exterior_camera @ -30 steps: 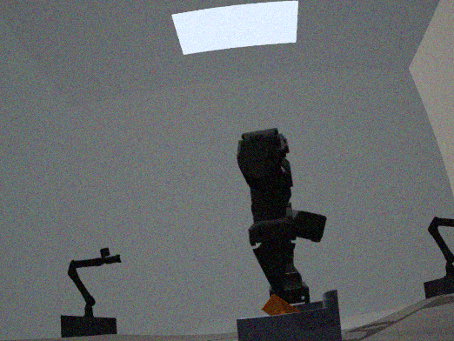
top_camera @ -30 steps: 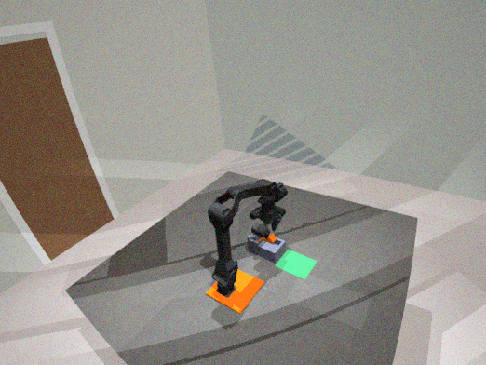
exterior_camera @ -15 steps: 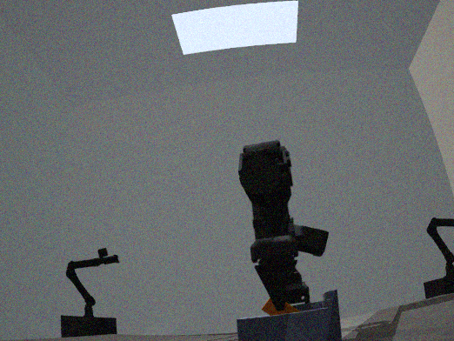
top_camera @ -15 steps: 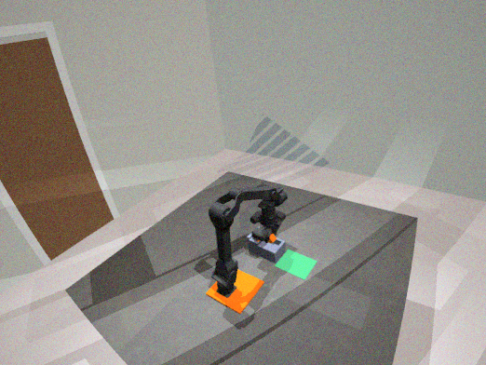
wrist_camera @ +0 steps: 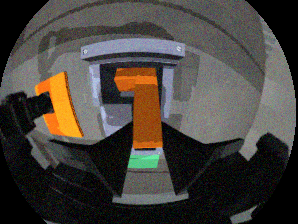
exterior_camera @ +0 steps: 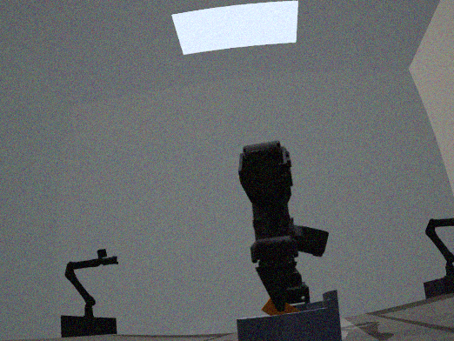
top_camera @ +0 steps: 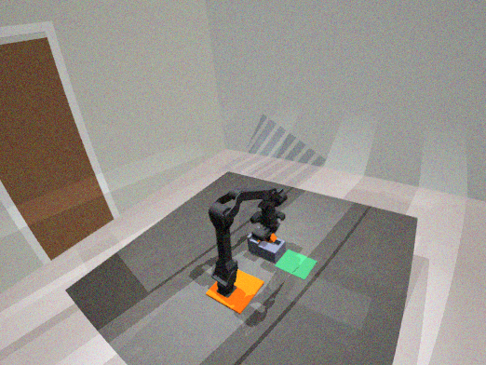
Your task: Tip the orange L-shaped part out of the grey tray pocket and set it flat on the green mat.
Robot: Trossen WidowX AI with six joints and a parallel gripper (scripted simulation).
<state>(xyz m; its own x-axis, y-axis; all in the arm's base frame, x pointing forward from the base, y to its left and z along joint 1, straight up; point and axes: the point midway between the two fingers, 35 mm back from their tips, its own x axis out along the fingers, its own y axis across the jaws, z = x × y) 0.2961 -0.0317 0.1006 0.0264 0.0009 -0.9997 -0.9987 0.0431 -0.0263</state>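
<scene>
Tipped up in the pocket of the grey tray point(wrist_camera: 133, 51): the orange L-shaped part point(wrist_camera: 145, 112), not yet out. In the wrist view, L-shaped end low at the far side of the pocket, long limb rising toward the camera. Pinched at that raised limb by the gripper point(wrist_camera: 145, 144), jaws drawn in from both sides against the orange bar, dark fingers flanking it. Just past the near end of the limb, a strip of the green mat point(wrist_camera: 144, 161).

From the top view, only a small orange corner of the part point(top_camera: 273, 237) visible under the gripper point(top_camera: 269, 235), above the tray point(top_camera: 267, 254). Green mat point(top_camera: 296, 263) flat on the table right beside the tray, touching or nearly so; cannot tell which. Arm bent over from its orange base plate point(top_camera: 242, 290), wrist pointing down into the tray.

From the low exterior view, an orange tip point(exterior_camera: 271, 307) poking above the tray wall point(exterior_camera: 287, 327), gripper point(exterior_camera: 284, 300) directly over it and leaning slightly. Well apart, two other dark arms point(exterior_camera: 87, 278) point(exterior_camera: 441, 252) to either side; overhead, a bright ceiling panel point(exterior_camera: 237, 26). At the left of the top view, a brown door point(top_camera: 42, 140).
</scene>
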